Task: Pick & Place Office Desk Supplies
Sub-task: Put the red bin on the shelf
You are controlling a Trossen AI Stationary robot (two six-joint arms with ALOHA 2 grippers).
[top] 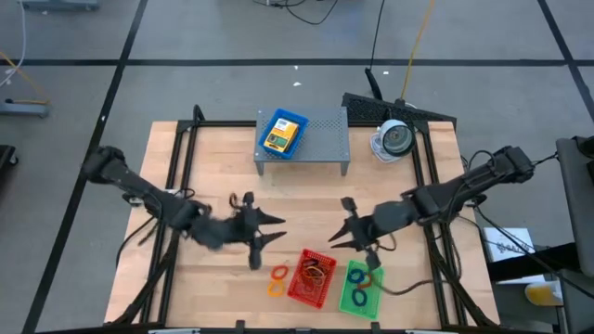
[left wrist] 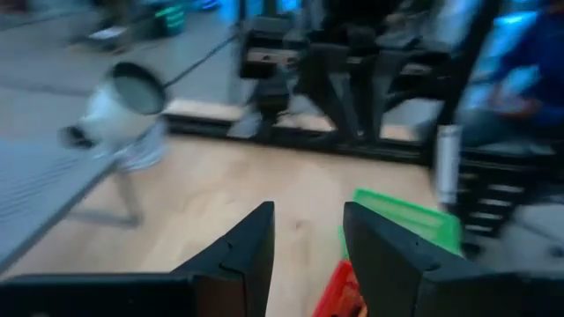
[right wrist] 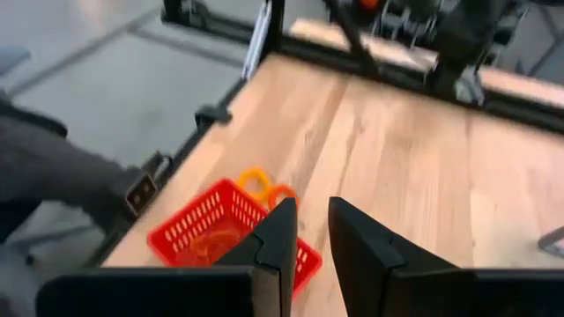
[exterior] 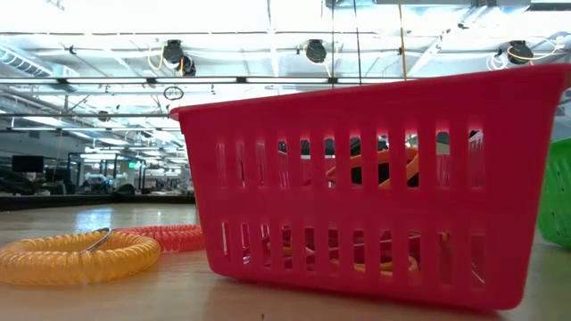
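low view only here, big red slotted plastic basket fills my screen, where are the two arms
Observer: Both hang above the table behind the red slotted plastic basket; the left gripper is to its left and the right gripper is beside the green mesh basket.
Operator: either one holding anything
Observer: No. Both wrist views show bare fingers with a gap between them, nothing in it.
Operator: what else is on the table
Observer: A blue tray with a yellow crayon box sits on the grey perforated metal shelf at the far edge.
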